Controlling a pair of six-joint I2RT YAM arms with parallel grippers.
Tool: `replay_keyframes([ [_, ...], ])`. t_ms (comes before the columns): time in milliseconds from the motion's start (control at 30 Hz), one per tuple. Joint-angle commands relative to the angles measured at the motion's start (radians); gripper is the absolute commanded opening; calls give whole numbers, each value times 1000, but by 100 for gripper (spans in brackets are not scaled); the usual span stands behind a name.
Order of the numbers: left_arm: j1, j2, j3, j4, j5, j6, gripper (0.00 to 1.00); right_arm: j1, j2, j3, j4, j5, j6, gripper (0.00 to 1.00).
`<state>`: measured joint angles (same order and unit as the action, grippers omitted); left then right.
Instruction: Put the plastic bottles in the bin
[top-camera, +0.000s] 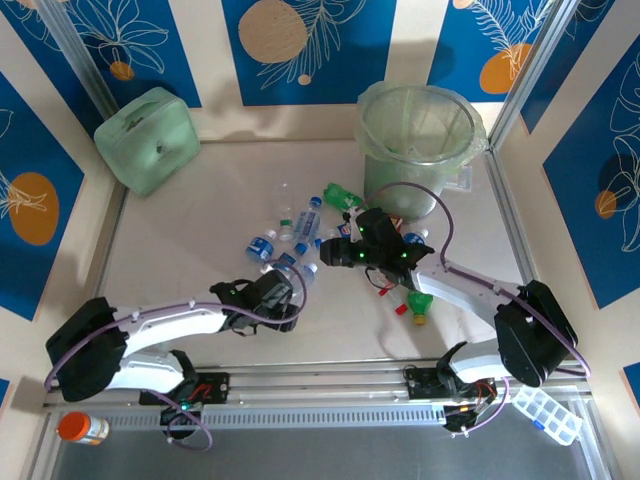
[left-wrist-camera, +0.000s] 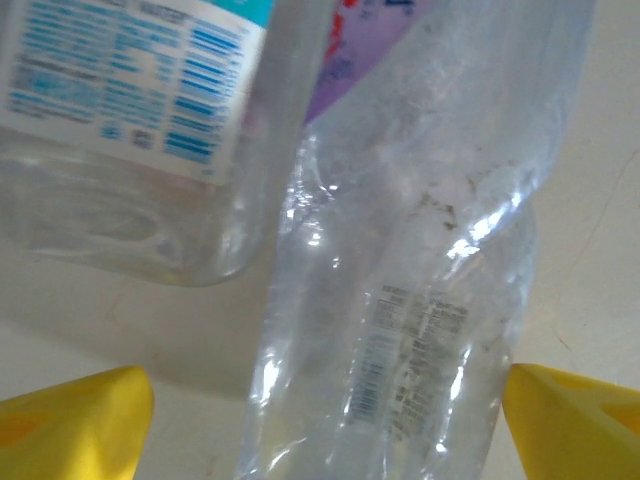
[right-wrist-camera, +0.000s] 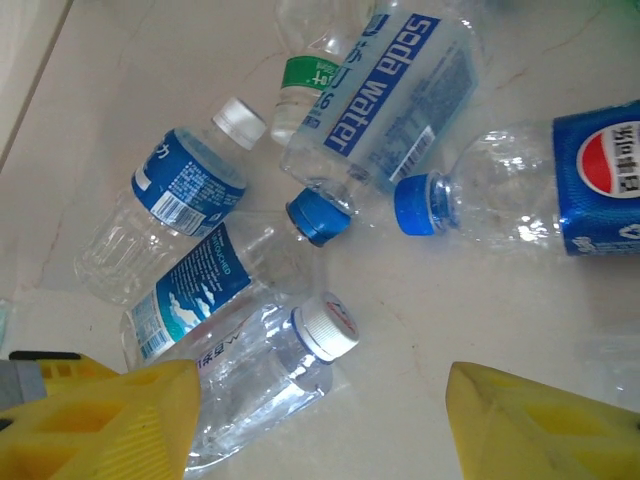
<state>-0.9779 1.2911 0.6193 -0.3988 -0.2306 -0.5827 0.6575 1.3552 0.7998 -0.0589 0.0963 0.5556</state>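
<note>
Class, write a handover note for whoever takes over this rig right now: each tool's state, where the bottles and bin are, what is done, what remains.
Left tool: open, straddling a clear bottle, no grip yet.
Right tool: open, empty, above the bottle cluster.
Bin: far right; contents unclear.
Done: nothing confirmed.
Left: every bottle on the table, including a green one by the right arm.

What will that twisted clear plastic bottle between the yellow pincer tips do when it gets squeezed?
The twisted clear plastic bottle looks empty, so it is probably very light. Its walls are creased and crumpled, so it will likely buckle further rather than resist. The glossy skin may be slippery, so it could squirt sideways.
</note>
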Motion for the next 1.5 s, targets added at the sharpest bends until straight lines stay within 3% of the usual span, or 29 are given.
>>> replay_keyframes([
  [0,-31,40,36,22,-38,23,87,-13,-31,-23,20,-29,19,67],
  [300,-74,132,96,26,-48,50,70,-15,-23,-22,24,-31,24,66],
  [433,-74,121,96,42,-35,46,59,-23,-41,-36,30,-9,41,66],
  [567,-74,86,88,63,-28,48,54,-46,-71,-66,55,-21,72,66],
  [867,-70,-55,49,232,34,68,51,-148,-100,-161,202,-193,205,67],
  [1167,-44,-84,106,392,132,69,46,-160,-238,-286,403,-254,254,88],
  [1300,-42,-86,86,490,197,59,45,-181,-303,-341,489,-288,288,92],
  [1467,-42,-103,38,598,229,54,45,-197,-273,-361,614,-403,351,92],
])
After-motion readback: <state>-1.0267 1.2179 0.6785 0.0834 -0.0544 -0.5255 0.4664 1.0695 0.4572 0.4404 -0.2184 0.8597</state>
